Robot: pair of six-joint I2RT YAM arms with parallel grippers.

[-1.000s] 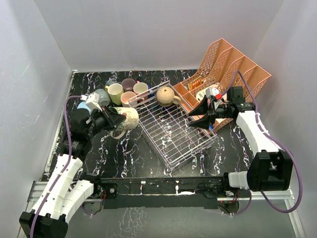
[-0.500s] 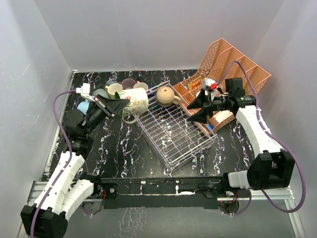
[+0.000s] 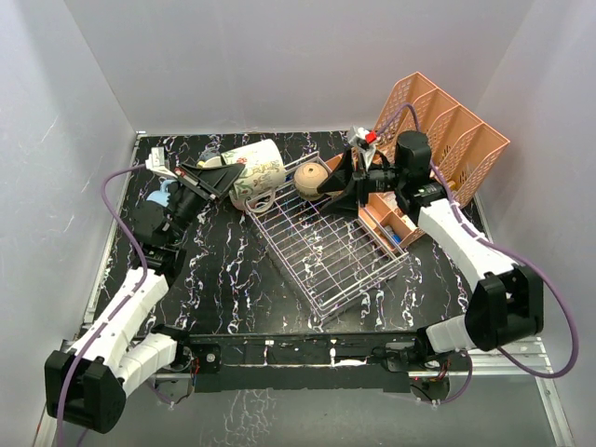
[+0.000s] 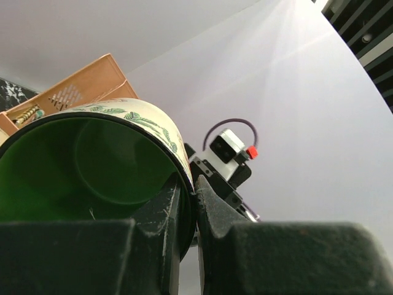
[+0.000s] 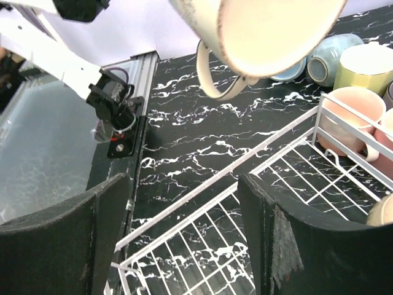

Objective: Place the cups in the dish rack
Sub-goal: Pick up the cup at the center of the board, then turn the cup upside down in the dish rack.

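Marbled table (image 3: 233,279) — left end effector (image 4: 189,190) grips mug (image 4: 92,166).

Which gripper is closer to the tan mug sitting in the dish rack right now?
Right. The right gripper is open well above the tan mug; the left gripper is farther off, shut on the leaf-patterned mug.

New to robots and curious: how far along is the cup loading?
Done: one tan cup in the rack. In hand: the left pincer holds a leaf-patterned cup lifted near the rack. Left: a blue cup, a yellow cup and a pink cup outside the rack.
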